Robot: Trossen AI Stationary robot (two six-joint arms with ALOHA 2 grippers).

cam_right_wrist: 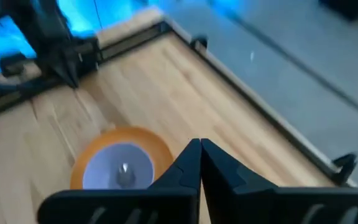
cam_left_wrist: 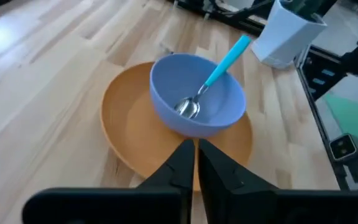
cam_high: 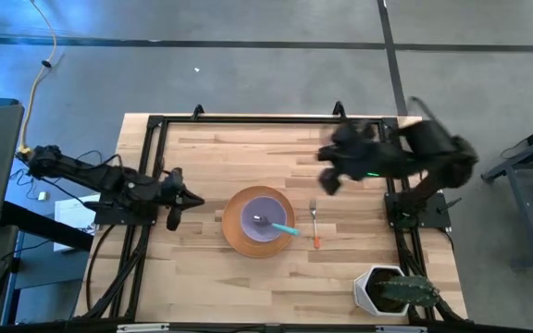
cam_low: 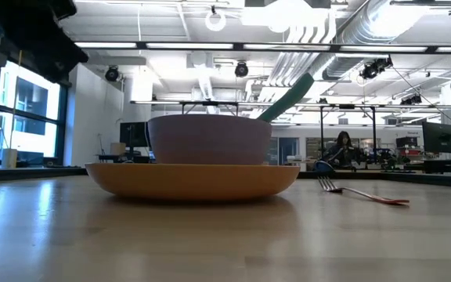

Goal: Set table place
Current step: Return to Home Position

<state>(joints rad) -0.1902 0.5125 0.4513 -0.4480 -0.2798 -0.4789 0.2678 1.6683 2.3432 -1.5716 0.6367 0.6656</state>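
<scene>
Plate [cam_high: 233,229], round and orange, lies flat on the table [cam_high: 211,148] a little nearer the front edge than the middle. It is well apart from the white plant pot [cam_high: 374,287] in the near right corner, which is no part of the setting.

The lavender bowl [cam_high: 268,209] stands upright in the plate's centre, so the plate would catch any spill. The spoon [cam_high: 283,228] rests inside, its metal end down in the bowl's bottom and its teal handle leaning over the rim toward the fork's side, where a diner could reach it. The fork [cam_high: 314,222] lies on the wood just beside the plate's right edge, not touching it, tines pointing away from the front.

The left gripper [cam_left_wrist: 196,147] is by the left rail, aimed at the plate, fingers pressed together and holding nothing. Farther back on the right, the right gripper [cam_right_wrist: 199,144] hangs above the table with fingers likewise closed and empty. Neither tool is needed at the setting, which looks complete. What remains, by this judgement, is parking the arms clear.
</scene>
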